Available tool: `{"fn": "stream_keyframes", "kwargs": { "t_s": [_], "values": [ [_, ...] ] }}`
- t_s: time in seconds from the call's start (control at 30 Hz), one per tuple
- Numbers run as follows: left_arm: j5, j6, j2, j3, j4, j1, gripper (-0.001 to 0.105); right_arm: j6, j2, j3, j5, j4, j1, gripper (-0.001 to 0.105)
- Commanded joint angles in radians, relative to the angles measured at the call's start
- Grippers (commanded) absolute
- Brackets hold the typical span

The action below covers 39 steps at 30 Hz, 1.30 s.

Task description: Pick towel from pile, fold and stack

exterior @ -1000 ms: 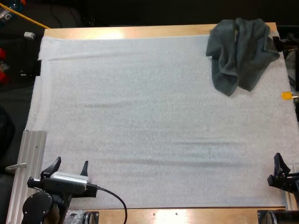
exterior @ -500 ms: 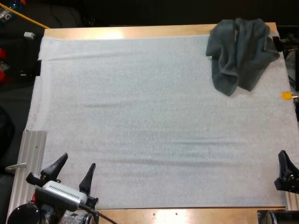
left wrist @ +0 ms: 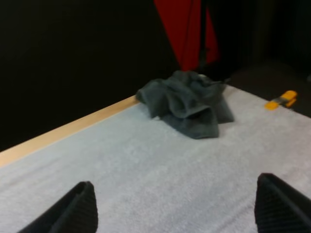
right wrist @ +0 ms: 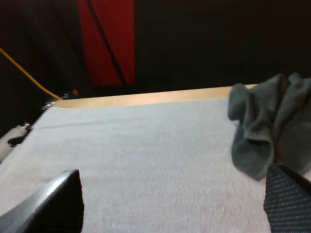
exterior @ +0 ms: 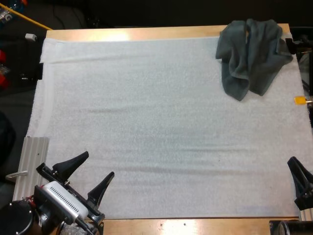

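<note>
A crumpled dark grey-green towel (exterior: 252, 56) lies at the far right corner of the white mat (exterior: 161, 122). My left gripper (exterior: 90, 171) is open over the mat's near left corner, its fingers pointing toward the towel, far from it. In the left wrist view the towel (left wrist: 187, 103) sits well beyond my spread fingers (left wrist: 73, 211). My right gripper (exterior: 299, 175) is at the near right edge, open. In the right wrist view the towel (right wrist: 272, 128) lies ahead, beyond my wide-apart fingertips (right wrist: 53, 204).
A ribbed metal rail (exterior: 30, 166) lies along the mat's near left side. The wooden table edge (exterior: 146, 33) runs along the far side, with dark space beyond it.
My left gripper has turned to the right and edged forward, now aimed diagonally toward the towel, fingers still spread. My right gripper has slipped back toward the near right edge. The towel has not moved.
</note>
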Motion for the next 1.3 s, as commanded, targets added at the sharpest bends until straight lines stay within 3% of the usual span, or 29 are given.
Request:
{"fn": "stream_keyframes", "kwargs": {
  "t_s": [0.0,0.6,1.03,1.27],
  "values": [
    [0.011,-0.012,0.009,-0.010,-0.011,-0.005,0.065,-0.004,0.018,-0.015,-0.020,-0.007,0.000,0.074],
    [0.019,-0.012,0.037,-0.010,-0.017,-0.004,0.065,0.137,0.511,-0.036,-0.018,-0.292,0.000,0.074],
    [0.019,-0.012,0.037,-0.010,-0.017,-0.004,0.065,0.164,0.933,-0.111,-0.014,-0.409,0.000,0.074],
    [0.019,-0.012,0.037,-0.010,-0.017,-0.004,0.065,0.232,1.116,-0.127,-0.011,-0.485,0.004,0.073]
  ]
}}
